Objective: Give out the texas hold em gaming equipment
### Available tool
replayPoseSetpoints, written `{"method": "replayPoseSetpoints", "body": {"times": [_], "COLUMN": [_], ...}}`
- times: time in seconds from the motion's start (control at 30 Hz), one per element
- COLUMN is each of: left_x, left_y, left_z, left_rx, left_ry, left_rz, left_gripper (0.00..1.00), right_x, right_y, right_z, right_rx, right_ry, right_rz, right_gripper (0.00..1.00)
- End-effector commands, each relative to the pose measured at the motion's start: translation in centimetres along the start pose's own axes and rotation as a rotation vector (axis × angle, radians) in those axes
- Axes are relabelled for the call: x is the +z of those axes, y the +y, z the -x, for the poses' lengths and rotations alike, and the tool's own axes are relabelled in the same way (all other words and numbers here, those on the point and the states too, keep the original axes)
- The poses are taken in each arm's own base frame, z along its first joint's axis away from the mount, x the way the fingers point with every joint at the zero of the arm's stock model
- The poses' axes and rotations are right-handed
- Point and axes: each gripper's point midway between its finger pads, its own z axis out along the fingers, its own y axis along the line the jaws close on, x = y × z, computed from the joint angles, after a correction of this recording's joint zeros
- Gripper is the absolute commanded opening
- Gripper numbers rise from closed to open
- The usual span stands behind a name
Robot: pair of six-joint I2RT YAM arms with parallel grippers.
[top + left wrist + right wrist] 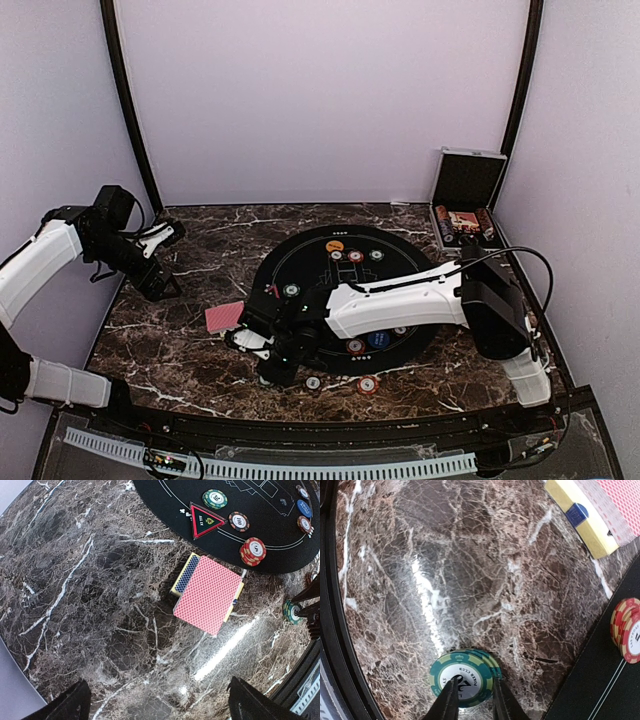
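1. I am reading the right hand as the working hand. It is reaching across to the near-left part of the bench, just off the near-left rim of the black mat.
2. The green chips are lying flat on the bare marble directly under that hand, with both fingertips over the small stack, closer together than a chip is wide. This is the relation the next move is turning on: I am judging that the fingers must have a firm pinch on the stack before a lift.
3. The right hand is showing its fingers drawn in narrow over the stack. Whether the pads are actually bearing on the chip edges I cannot tell, so I am not recording the chips as held.
4. The chips are round, so I am finding no long axis to line up with. The printed face is pointing up and the lower chips are peeking out slightly to one side, so the stack is not quite square.
5. The left hand is hanging well apart at the far left, above the bench, fingers spread wide and holding nothing. The right hand is plainly the nearer.
6. The red-backed card deck is lying near the chips on the marble, and the red chips are sitting just inside the mat rim. Neither is touching the green chips.
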Motion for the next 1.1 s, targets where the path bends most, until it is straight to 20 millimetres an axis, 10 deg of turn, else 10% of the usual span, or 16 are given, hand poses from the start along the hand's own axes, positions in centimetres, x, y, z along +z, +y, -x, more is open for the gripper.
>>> {"method": "replayPoseSetpoints", "body": {"times": [0.0, 0.1, 0.7, 1.07], "left_x": [-0.6, -0.6, -0.7, -1.1], "left_y": [-0.2, -0.4, -0.5, -0.7], "left_z": [0.1, 0.1, 0.1, 0.0], "left_rx": [0.009, 0.009, 0.014, 0.019], "left_ry": [0.002, -0.002, -0.011, -0.017], "left_rz": [0.005, -0.005, 0.0, 0.005], "left_gripper": [0.99, 0.99, 0.99, 0.99], "right_x": [-2.4, -2.0, -4.0, -0.9], "right_y": [0.2, 0.1, 0.3, 2.3], "right_z": [2.0, 1.7, 3.0, 0.6], "right_rx": [-0.006, -0.007, -0.011, -0.042], "right_ry": [-0.061, -0.053, -0.109, -0.02], "right_rz": [-0.032, -0.034, -0.04, 0.043], "right_gripper": [0.43, 0.6, 0.72, 0.8]}}
